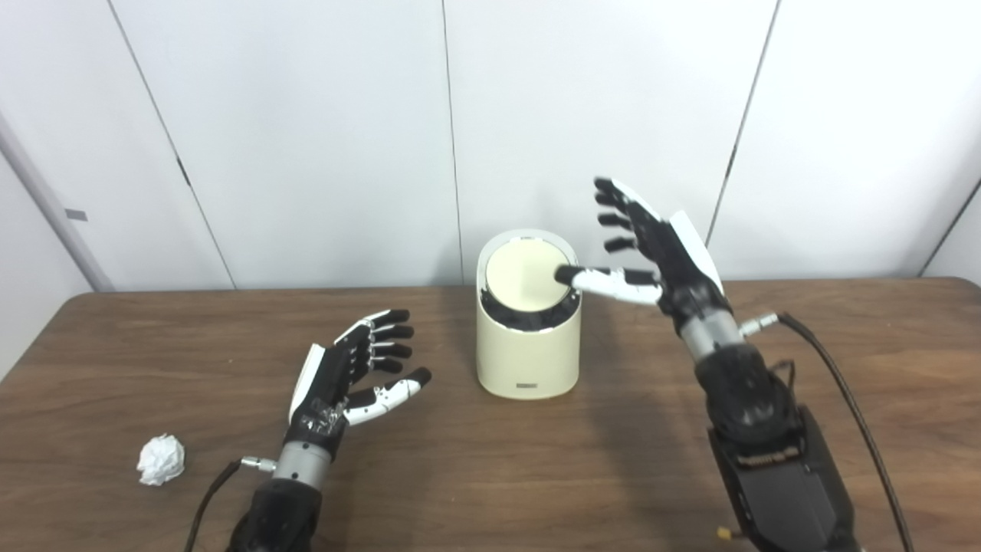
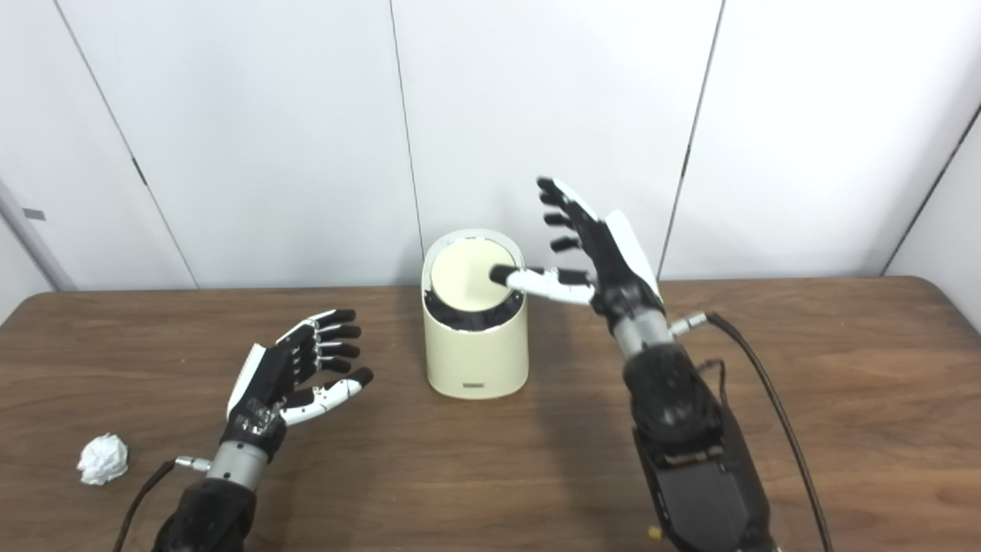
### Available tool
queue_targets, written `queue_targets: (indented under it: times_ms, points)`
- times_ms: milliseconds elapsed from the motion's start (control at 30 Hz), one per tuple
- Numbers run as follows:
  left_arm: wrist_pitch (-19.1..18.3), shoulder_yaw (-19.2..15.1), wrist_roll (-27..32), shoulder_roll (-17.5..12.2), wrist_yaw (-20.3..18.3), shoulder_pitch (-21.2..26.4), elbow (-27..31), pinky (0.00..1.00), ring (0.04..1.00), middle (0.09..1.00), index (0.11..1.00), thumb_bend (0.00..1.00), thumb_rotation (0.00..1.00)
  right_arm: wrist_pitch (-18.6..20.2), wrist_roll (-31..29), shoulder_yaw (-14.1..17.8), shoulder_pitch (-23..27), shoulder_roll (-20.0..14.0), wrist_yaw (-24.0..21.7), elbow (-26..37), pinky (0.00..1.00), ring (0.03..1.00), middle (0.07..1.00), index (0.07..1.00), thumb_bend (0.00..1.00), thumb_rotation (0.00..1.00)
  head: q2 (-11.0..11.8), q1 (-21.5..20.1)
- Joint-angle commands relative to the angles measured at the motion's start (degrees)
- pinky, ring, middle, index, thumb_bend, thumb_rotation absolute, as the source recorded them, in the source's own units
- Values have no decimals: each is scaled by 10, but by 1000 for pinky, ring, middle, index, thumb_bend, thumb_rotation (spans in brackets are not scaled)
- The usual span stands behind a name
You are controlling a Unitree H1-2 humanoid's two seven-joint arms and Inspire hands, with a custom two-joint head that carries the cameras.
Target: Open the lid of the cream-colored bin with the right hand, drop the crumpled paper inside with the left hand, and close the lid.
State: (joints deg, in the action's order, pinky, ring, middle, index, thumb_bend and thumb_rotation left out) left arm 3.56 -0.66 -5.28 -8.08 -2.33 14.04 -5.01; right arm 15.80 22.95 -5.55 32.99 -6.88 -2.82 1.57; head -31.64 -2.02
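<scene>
White wall panels stand behind a brown wooden bench [image 1: 490, 460], where the cream-colored bin [image 1: 527, 360] sits near the middle of the far edge. The right robot hand [image 1: 651, 245], fingers spread and empty, has its thumb above the lid [image 1: 521, 277], which looks tilted, so opening seems the step in hand. The left robot hand [image 1: 352, 368] waits open and empty, and next must reach the crumpled paper [image 1: 161, 458] near the front-left corner; the bin's small front label is unreadable.

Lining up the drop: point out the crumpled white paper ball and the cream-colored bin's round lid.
crumpled white paper ball [image 1: 161, 459]: left eye view, its middle.
round cream lid [image 1: 521, 277]: left eye view, bare top surface.
</scene>
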Motion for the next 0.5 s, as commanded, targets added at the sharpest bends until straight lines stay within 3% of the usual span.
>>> queue_targets:
  times_ms: [0,200,467]
  points:
    - [26,-1,1,0,6,14,12,622,684,747,794,642,85,7,8,-1,39,2,9,2,695,843,888,890,783,391,-1,1]
    - [26,-2,2,1,5,14,12,621,692,755,798,640,86,29,27,-17,73,2,7,-20,768,876,886,895,795,393,-3,1]
    - [23,-3,3,1,6,15,15,627,697,760,798,645,101,45,60,-44,95,-6,5,-45,690,845,895,900,877,363,-5,3]
